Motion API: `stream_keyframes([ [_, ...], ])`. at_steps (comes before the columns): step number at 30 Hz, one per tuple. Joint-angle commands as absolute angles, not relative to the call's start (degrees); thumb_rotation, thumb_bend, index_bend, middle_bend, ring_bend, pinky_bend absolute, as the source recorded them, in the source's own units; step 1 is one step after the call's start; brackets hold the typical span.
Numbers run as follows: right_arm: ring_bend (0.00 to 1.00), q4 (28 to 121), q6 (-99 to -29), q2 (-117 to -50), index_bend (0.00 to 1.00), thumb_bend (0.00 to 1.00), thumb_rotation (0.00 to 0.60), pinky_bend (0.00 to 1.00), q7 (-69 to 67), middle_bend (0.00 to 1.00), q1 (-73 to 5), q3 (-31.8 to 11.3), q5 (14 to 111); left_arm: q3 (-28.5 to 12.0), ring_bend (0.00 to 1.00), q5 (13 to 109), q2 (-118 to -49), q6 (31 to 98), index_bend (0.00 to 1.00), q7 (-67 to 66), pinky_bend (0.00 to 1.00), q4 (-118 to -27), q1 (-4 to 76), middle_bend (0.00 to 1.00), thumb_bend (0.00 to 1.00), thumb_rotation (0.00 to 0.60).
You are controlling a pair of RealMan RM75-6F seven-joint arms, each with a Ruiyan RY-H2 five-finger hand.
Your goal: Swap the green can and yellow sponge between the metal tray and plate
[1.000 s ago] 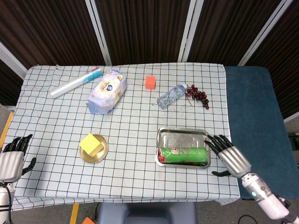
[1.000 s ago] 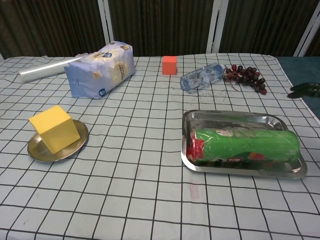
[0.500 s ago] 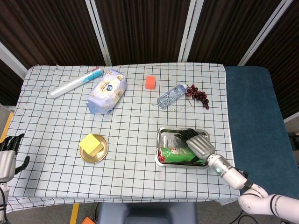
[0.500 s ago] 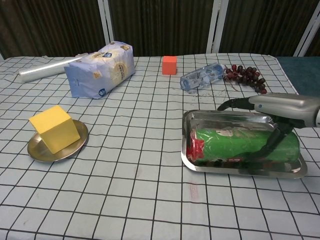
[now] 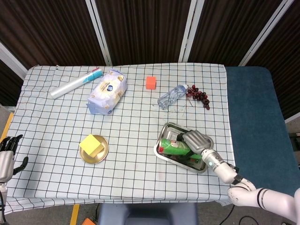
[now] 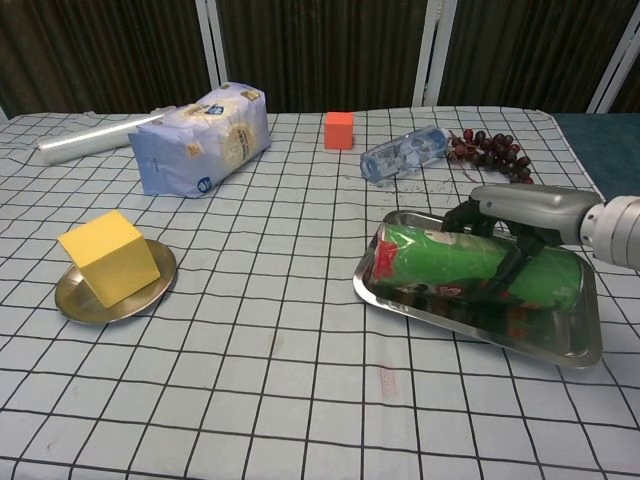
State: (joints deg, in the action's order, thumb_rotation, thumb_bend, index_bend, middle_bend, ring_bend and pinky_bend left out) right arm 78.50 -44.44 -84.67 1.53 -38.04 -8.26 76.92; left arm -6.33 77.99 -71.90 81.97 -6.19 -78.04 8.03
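A green can (image 6: 455, 262) (image 5: 174, 144) lies on its side in the metal tray (image 6: 420, 312) (image 5: 165, 129), which sits skewed on the cloth at the right front. My right hand (image 6: 520, 220) (image 5: 197, 140) lies over the can with its fingers curled down around it. A yellow sponge (image 6: 108, 257) (image 5: 92, 144) stands on the small brass plate (image 6: 78, 300) (image 5: 102, 157) at the left front. My left hand (image 5: 5, 157) hangs off the table's left edge, holding nothing, fingers apart.
At the back lie a foil roll (image 5: 76, 82), a wipes pack (image 5: 107, 91), an orange cube (image 5: 150, 82), a clear bottle (image 5: 171, 96) and dark grapes (image 5: 198, 96). A blue surface (image 5: 255, 122) borders the table on the right.
My right hand came in from the right and closed over the green can. The tray and can have turned at an angle. My left hand drifted left.
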Motion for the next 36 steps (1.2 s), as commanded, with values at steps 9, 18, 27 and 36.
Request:
stream_keyframes([
  [9,0.7,75.5,-48.7,-91.1,0.87,0.08,0.6,0.6,5.3,0.64,-43.6,-13.9,76.3,-6.1,0.13,77.3,-72.0,80.7,0.14,-7.5,0.25,-78.3,8.3,0.2,0.36,0.6],
  [18,0.7,59.5,-45.3,-103.4,0.87,0.08,0.6,0.59,8.6,0.64,-55.4,-19.6,74.1,-6.0,0.13,76.5,-71.8,79.4,0.15,-7.7,0.25,-78.2,8.6,0.21,0.35,0.6],
  [27,0.69,38.5,-42.6,-116.2,0.87,0.08,0.6,0.59,1.2,0.64,-64.5,-20.9,74.4,-6.1,0.13,76.3,-71.3,79.6,0.17,-5.8,0.25,-78.1,8.2,0.21,0.35,0.6],
  [36,0.37,26.7,-37.3,-122.8,0.6,0.08,0.6,0.33,-8.9,0.44,-69.8,-18.4,76.8,-6.5,0.13,76.0,-71.2,79.3,0.18,-4.3,0.25,-77.4,8.2,0.21,0.36,0.6],
])
